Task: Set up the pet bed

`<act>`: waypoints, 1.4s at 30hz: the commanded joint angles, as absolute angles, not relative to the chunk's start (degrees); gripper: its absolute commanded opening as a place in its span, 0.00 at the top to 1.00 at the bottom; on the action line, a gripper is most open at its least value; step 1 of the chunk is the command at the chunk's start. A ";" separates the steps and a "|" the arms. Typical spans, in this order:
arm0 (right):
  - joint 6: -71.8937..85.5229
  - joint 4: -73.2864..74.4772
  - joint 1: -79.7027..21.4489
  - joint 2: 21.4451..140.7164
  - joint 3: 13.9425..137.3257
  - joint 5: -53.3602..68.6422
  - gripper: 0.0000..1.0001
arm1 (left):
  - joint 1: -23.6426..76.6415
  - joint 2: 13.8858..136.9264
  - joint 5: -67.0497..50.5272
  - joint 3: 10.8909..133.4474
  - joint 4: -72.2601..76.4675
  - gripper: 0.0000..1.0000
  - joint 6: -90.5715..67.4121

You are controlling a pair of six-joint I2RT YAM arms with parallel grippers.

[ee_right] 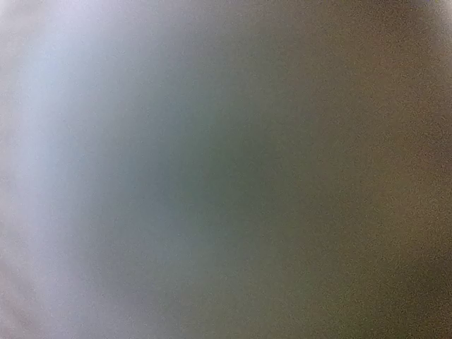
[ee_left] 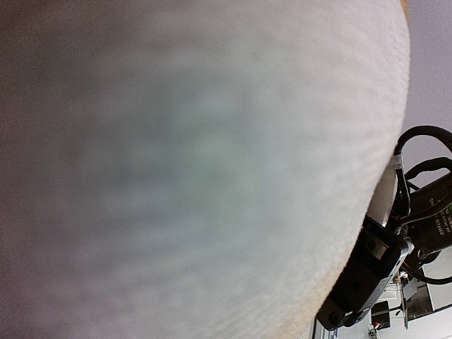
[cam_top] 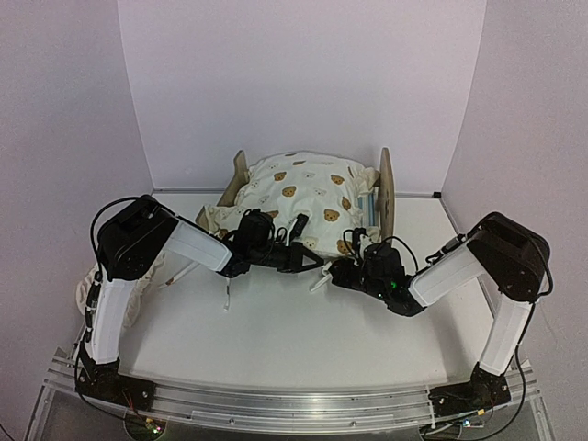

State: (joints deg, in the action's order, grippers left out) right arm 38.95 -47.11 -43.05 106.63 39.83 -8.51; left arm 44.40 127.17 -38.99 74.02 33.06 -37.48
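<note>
Quilt (ee_left: 176,169) crowds the lens; left pincer (cam_top: 310,259) and right pincer (cam_top: 338,273) pressed together; pet bed (cam_top: 387,184) judged light, rigid, grippable by plywood ends.

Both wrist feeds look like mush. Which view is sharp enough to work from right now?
Top external: sharp and evenly lit, the quilt on the pet bed reads clearly. Left wrist: pale out-of-focus fabric fills nearly everything. Right wrist: total blur, a grey-to-brown wash, nothing identifiable.

Overhead from behind; wrists buried close.
Looking down onto the pet bed (cam_top: 387,188); from left wrist, pressed against pale cloth (ee_left: 212,169), sharing the right arm (ee_left: 364,279); from right wrist, blur.
</note>
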 commanded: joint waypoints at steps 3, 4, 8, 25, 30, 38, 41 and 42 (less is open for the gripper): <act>39.14 -49.31 -42.81 105.66 40.11 -8.22 1.00 | 44.12 128.46 -39.44 74.20 32.24 1.00 -38.41; 39.04 -49.32 -42.82 105.28 39.84 -8.11 0.99 | 44.12 128.21 -39.29 73.94 32.40 1.00 -38.52; 38.88 -49.01 -42.84 102.83 37.92 -7.73 0.74 | 44.15 127.22 -39.13 72.32 33.59 1.00 -39.57; 39.47 -8.27 -43.25 85.12 39.91 -5.04 0.55 | 44.56 125.05 -36.63 69.25 35.41 1.00 -42.13; 37.61 2.84 -47.07 87.40 46.34 -4.53 0.53 | 44.55 124.54 -35.35 68.96 33.95 1.00 -42.25; 34.92 9.62 -53.51 94.63 56.81 -9.02 0.51 | 44.35 123.42 -33.18 68.40 30.94 1.00 -41.18; 34.64 9.68 -54.20 97.99 59.92 -9.15 0.51 | 44.27 123.60 -32.62 69.08 28.91 1.00 -40.56; 34.23 9.67 -54.39 98.91 60.85 -9.19 0.51 | 44.17 123.75 -32.62 69.30 28.43 1.00 -40.36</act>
State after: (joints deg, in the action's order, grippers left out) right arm 36.02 6.44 -53.77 95.02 56.39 -7.51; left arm 44.69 125.00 -34.75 69.58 35.01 -40.36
